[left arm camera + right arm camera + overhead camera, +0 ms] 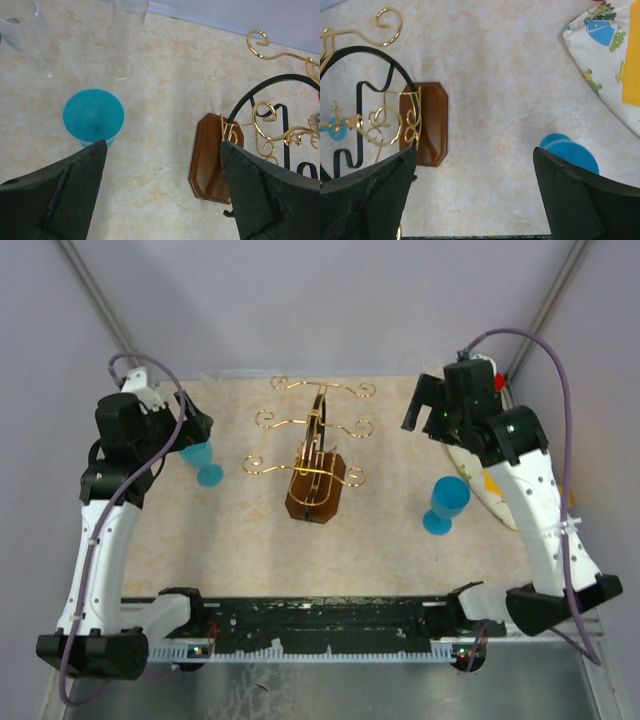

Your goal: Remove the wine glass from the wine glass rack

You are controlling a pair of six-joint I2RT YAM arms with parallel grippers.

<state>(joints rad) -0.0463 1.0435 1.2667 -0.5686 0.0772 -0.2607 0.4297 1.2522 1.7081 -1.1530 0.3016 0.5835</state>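
Observation:
The wine glass rack (315,455), gold wire arms on a dark brown wooden base (212,157), stands mid-table with no glass hanging on its loops. One blue wine glass (445,502) stands upright on the table to the right of the rack, and its rim (570,152) shows beside my right finger. Another blue wine glass (202,460) stands upright to the left, also in the left wrist view (93,116). My left gripper (195,425) hovers open above that glass with only tabletop between its fingers (163,150). My right gripper (420,405) is open and empty behind the right glass (475,155).
Two clear glasses (125,35) (25,35) stand at the back left of the marbled table (240,530). A patterned cloth (610,60) lies at the right edge under my right arm. Grey walls close off the back and sides.

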